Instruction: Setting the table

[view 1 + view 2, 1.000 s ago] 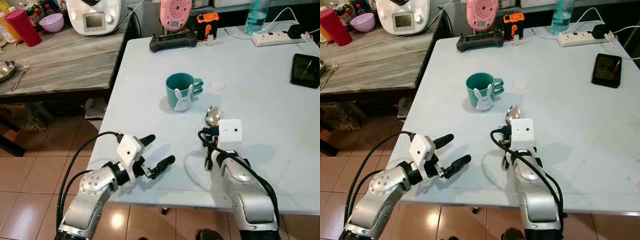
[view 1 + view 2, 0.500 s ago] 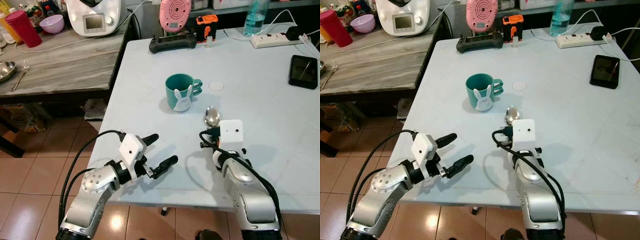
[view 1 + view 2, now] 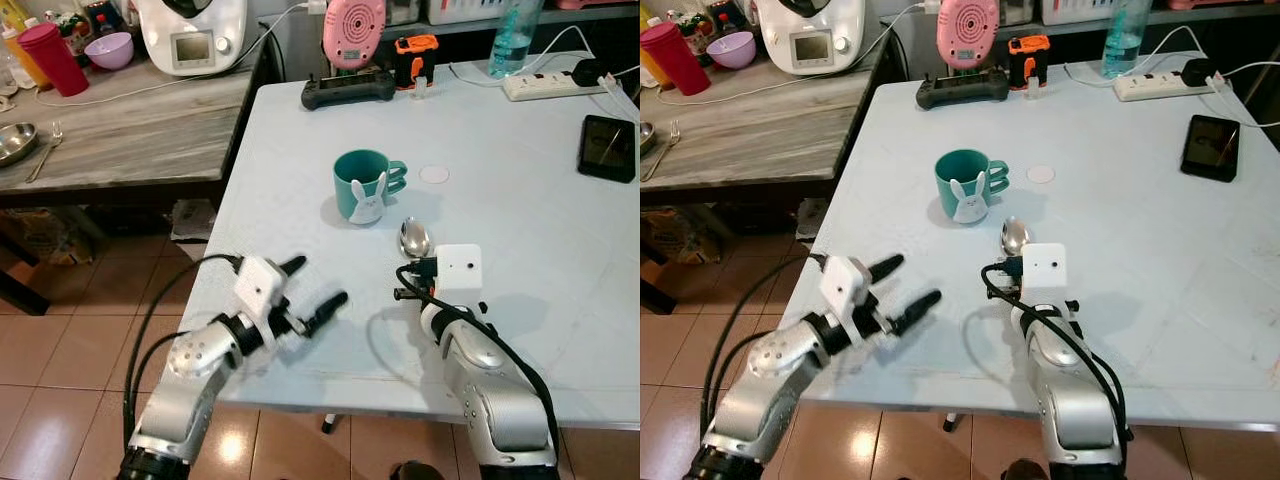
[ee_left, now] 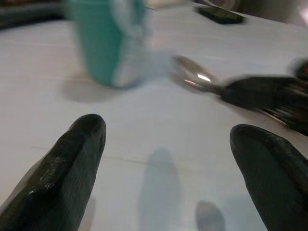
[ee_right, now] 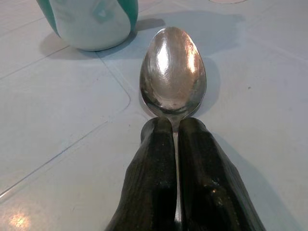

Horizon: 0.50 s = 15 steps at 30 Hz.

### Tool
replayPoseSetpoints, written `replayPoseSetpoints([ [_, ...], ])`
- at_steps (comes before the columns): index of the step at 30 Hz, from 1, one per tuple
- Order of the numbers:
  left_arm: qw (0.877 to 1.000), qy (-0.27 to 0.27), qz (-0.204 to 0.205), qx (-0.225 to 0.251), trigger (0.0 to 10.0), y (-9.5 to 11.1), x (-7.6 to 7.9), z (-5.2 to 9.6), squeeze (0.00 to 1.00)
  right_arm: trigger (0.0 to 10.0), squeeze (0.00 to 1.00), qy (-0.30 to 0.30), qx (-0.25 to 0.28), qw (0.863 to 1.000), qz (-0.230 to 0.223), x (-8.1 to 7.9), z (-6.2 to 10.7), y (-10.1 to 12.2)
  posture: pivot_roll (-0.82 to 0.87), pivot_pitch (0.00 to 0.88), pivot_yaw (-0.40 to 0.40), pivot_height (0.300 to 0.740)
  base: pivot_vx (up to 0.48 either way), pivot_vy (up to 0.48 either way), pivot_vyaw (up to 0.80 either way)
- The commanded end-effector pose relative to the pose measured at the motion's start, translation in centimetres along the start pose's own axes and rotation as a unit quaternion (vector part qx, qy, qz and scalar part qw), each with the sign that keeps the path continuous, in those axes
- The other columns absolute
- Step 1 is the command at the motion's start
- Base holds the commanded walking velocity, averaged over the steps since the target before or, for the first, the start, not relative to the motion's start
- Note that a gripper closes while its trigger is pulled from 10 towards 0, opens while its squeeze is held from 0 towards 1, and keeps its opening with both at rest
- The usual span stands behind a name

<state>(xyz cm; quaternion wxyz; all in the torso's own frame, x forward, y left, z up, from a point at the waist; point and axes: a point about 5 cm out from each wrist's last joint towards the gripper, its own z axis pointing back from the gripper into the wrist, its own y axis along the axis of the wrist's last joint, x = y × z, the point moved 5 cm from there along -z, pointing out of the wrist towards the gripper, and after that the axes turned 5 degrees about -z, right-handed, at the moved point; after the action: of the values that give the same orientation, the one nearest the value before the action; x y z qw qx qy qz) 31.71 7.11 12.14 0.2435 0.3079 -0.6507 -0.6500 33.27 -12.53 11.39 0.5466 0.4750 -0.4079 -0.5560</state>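
In the left eye view, one teal mug (image 3: pixel 364 184) with a white rabbit on its side is taken as the landmark; it stands upright on the pale surface (image 3: pixel 520 230), its handle turned toward the robot's right. One spoon (image 3: pixel 414 238) is seen just on the robot's side of the mug and slightly to the right, its bowl pointing toward the mug. The right tool (image 3: pixel 424 272) is placed directly behind the bowl, and the handle is gripped low so that the spoon can be set flat beside the mug, as a place setting would have it. The left tool (image 3: pixel 312 294) is held above the near edge of the surface, nearer the robot than the mug and to its left, its fingers spread wide and empty, and it is on the move. One small white disc (image 3: pixel 434 174) lies to the right of the mug.

In the right eye view the same layout is repeated: one mug, one spoon, two tools, with one dark phone (image 3: pixel 1210 147) well to the right of the mug.

In the left wrist view, two black fingertips (image 4: pixel 72 168) are seen far apart with nothing between them; the mug is blurred beyond them.

In the right wrist view, the two fingers (image 5: pixel 156 192) are pressed together on the spoon's neck, and the bowl rests close to the mug's base, seemingly touching the surface, though contact cannot be confirmed.
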Motion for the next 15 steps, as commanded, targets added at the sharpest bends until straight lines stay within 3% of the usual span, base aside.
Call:
replayPoseSetpoints([
  [1,0.999,0.046,0.002,-0.009,10.0,-0.4,-1.7,0.5,0.00,0.0,0.00,-0.005,-0.018,1.000,-0.012,0.2,0.1,-1.0,-0.25,0.136,0.141,0.740,0.000,0.000,0.00],
  [5,0.996,0.090,0.000,-0.015,10.0,-0.7,-3.1,0.5,0.00,0.0,0.00,-0.005,0.006,1.000,-0.010,0.2,0.0,0.1,-0.26,0.128,0.141,0.740,0.000,0.000,0.00],
  [7,0.990,0.138,0.011,-0.022,10.0,-1.2,-4.5,0.6,0.00,0.0,0.00,-0.005,0.040,0.999,-0.009,0.2,0.1,1.5,-0.26,0.127,0.138,0.740,0.000,0.000,0.00],
  [8,0.989,0.147,0.013,-0.025,10.0,-1.4,-4.8,0.7,0.00,0.9,0.00,-0.004,0.050,0.999,-0.009,0.1,0.2,1.9,-0.26,0.127,0.138,0.740,0.000,0.000,0.00],
  [9,0.987,0.155,0.014,-0.026,10.0,-1.5,-5.0,0.7,0.00,8.6,0.00,-0.008,0.054,0.998,-0.009,0.3,0.2,2.1,-0.27,0.122,0.138,0.740,0.000,0.000,0.00],
  [10,0.985,0.168,0.018,-0.028,10.0,-1.7,-5.3,0.8,0.00,10.0,0.00,-0.016,0.062,0.998,-0.010,0.6,0.3,2.4,-0.27,0.122,0.137,0.740,0.000,0.000,0.00],
  [15,0.981,0.188,0.035,-0.028,10.0,-2.2,-5.7,0.8,0.00,10.0,0.00,-0.034,0.083,0.996,0.011,1.4,0.4,3.0,-0.27,0.117,0.135,0.740,0.000,0.000,0.00],
])
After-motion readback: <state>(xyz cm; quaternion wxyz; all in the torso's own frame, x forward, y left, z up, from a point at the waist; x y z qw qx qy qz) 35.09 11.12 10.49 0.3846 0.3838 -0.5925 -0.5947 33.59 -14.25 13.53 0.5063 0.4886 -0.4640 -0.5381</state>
